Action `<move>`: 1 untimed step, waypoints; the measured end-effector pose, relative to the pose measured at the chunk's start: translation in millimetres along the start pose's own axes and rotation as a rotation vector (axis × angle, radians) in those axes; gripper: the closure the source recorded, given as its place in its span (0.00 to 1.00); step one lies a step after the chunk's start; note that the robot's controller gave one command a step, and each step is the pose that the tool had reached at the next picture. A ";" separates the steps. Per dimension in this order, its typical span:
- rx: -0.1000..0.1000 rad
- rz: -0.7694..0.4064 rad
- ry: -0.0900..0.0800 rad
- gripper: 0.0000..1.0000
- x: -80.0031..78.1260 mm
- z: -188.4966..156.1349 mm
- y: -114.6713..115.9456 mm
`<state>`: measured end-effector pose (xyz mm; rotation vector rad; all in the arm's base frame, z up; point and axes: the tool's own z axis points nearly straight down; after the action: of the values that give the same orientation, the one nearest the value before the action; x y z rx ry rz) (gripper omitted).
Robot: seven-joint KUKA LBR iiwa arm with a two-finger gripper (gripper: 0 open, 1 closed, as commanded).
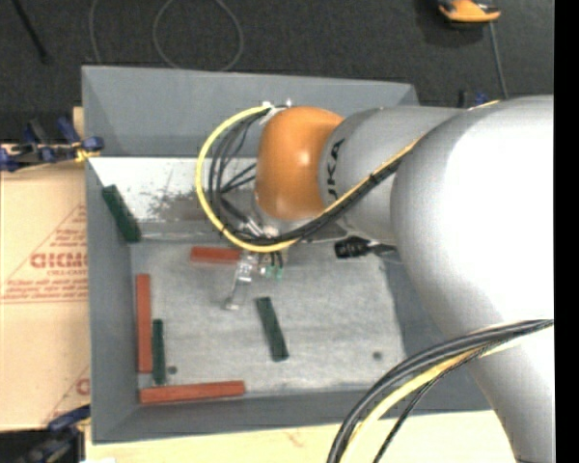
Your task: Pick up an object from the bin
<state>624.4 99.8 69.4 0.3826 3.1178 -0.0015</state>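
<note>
Camera view: the gripper (241,287) hangs low over the grey floor of the bin (328,340), under the arm's orange cover (294,162); whether it is spread or pressed together cannot be told. Nearest it, a short red bar (215,255) lies just up-left and a dark green bar (270,328) just below-right, neither visibly in its grasp. Further left and below, other red and green bars (191,391) lie along the walls.
</note>
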 end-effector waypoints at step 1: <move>-0.001 0.003 -0.003 0.00 -1.5 -1.0 -0.8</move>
<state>625.6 98.6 70.4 0.3862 3.1146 0.0003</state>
